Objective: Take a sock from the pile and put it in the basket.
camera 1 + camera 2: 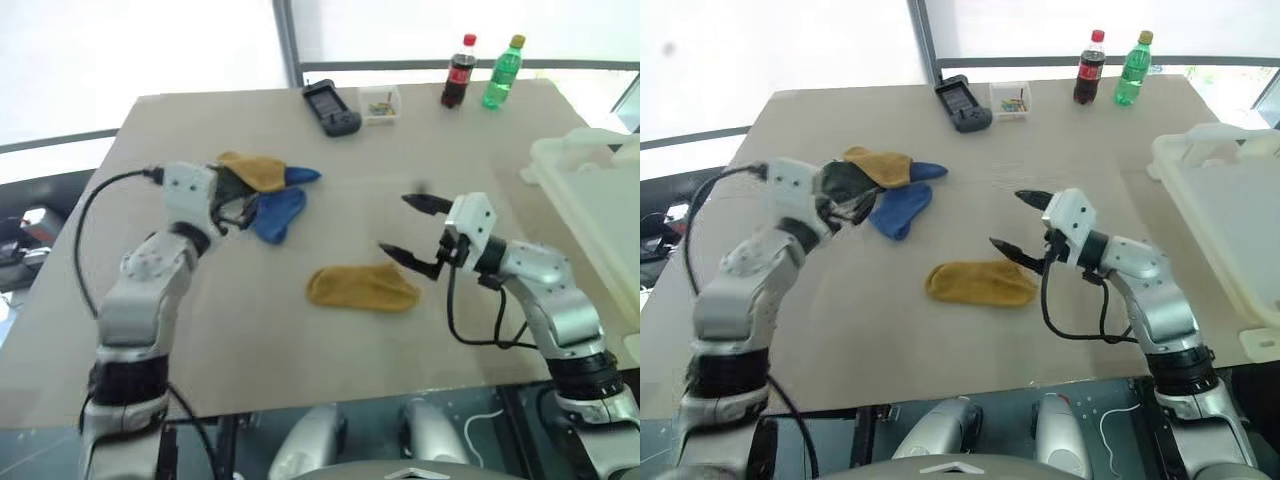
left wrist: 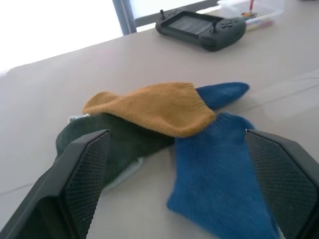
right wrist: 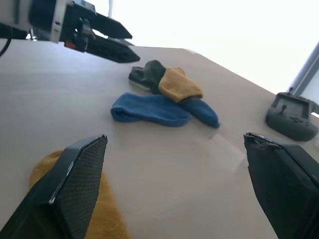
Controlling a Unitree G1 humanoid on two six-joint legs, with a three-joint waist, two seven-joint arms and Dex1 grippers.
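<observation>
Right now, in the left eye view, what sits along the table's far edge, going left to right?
Black handheld controller → small clear box → cola bottle → green bottle.

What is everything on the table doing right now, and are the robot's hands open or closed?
left gripper: open, empty, at the pile
right gripper: open, empty, above the table
pile: heaped socks, on the table
yellow sock: lying flat, alone, apart from the pile
basket: on the table's right side, no sock seen in it
cola bottle: upright, capped
green bottle: upright, capped
</observation>
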